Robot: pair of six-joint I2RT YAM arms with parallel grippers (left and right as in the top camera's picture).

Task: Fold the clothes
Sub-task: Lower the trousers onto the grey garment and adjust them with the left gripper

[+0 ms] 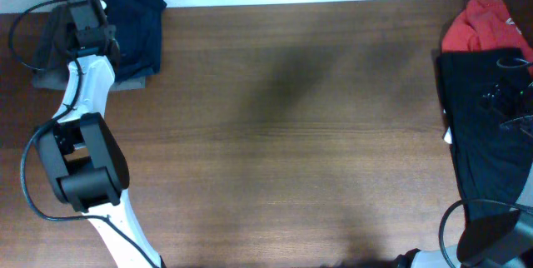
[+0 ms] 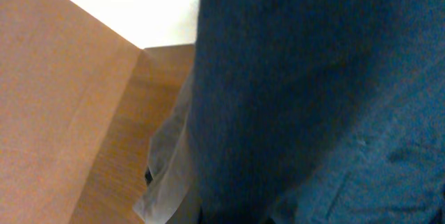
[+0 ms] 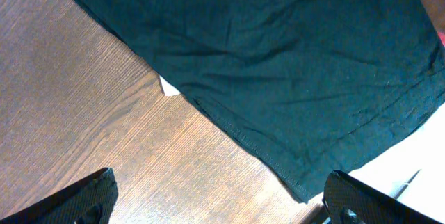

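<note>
Both fingers of the right gripper (image 3: 219, 186) spread wide above the black piece (image 3: 278, 57); pinching its edge near a corner should lift cleanly. Whether the left gripper (image 1: 87, 14), over the navy piece (image 1: 137, 18), is holding anything cannot be told.

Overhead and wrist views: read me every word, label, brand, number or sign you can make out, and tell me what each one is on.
No text can be read in any view.
Small white tag at the hem of the black fabric garment: no legible print.
Red fabric top: any print is too small to read.
Dark navy blue fabric garment: plain, no lettering shows.
</note>
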